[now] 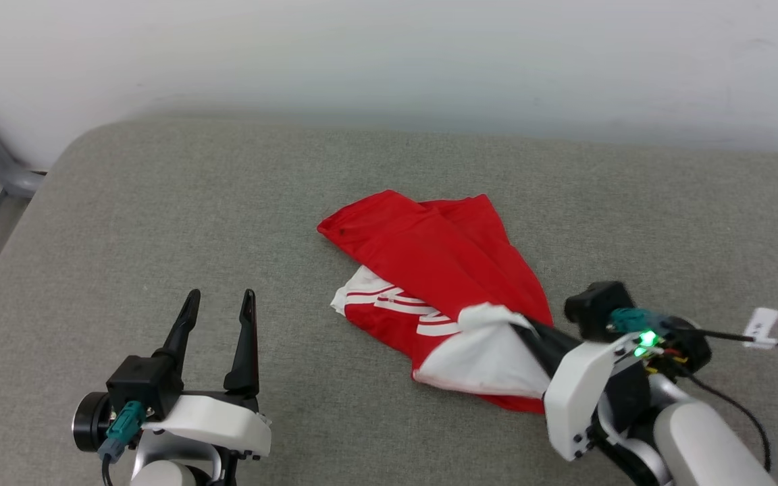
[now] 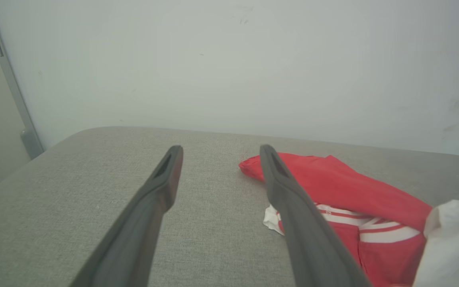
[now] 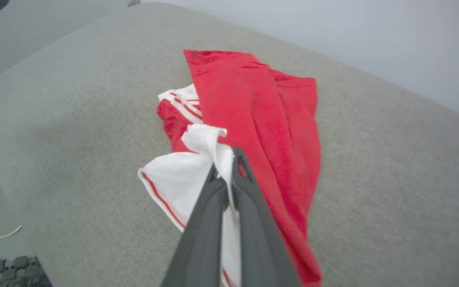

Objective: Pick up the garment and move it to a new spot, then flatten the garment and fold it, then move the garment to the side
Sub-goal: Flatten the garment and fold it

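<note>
Right claw clamps the white sleeve of the crumpled red jersey garment on the grey fabric surface; left claw, fingers apart, hovers near left.

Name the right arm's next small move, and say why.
Probably pull outward a little, spreading the garment. The right jaws are shut on its white sleeve, while the rest lies crumpled on the grey cushion; the left jaws stand open, apart from it.
</note>
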Available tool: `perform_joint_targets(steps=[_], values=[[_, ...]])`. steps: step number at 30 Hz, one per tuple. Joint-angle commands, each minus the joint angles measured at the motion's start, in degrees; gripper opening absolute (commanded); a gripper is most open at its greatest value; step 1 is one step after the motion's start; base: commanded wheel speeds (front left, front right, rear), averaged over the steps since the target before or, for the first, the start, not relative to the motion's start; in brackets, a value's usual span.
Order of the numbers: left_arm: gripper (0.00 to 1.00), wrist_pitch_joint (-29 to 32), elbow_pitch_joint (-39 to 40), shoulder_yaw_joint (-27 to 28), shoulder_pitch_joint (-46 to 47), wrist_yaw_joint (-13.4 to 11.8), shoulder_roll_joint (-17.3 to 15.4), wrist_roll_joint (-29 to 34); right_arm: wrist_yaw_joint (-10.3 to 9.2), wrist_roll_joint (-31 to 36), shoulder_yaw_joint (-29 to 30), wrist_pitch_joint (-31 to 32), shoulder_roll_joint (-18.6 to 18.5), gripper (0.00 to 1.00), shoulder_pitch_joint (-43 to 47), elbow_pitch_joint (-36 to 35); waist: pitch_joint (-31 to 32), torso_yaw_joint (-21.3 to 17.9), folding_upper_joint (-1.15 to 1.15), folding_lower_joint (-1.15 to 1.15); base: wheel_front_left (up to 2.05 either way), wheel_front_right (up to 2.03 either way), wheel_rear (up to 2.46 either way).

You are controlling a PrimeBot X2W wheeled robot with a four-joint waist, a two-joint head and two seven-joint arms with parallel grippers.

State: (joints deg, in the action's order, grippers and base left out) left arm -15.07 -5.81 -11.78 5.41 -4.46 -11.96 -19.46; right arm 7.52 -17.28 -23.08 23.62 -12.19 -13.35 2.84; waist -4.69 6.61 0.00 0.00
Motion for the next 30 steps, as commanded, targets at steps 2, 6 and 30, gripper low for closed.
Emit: perform_joint_targets(steps=[2, 6, 30], values=[[1.0, -0.14, -0.19, 0.34, -0.71, 0.3, 0.19, 0.31, -0.05, 1.17, 3.81, -1.65, 0.52, 0.0, -1.05, -1.05, 1.03, -1.24, 0.0, 0.0, 0.0, 0.0, 0.0], [1.0, -0.15, -0.54, 0.58, -1.39, 0.63, 0.37, 0.41, -0.06, 3.52, 13.36, -3.67, 1.56, 0.0, 0.53, -2.22, 1.87, -2.68, 0.0, 0.0, 0.0, 0.0, 0.0], [1.0, -0.11, -2.69, 0.62, -2.41, 0.95, -0.16, -0.81, -0.05, 8.04, 46.7, -12.98, 9.24, 1.0, 15.64, 14.25, 2.45, -4.43, 0.0, 0.0, 0.0, 0.0, 0.0]])
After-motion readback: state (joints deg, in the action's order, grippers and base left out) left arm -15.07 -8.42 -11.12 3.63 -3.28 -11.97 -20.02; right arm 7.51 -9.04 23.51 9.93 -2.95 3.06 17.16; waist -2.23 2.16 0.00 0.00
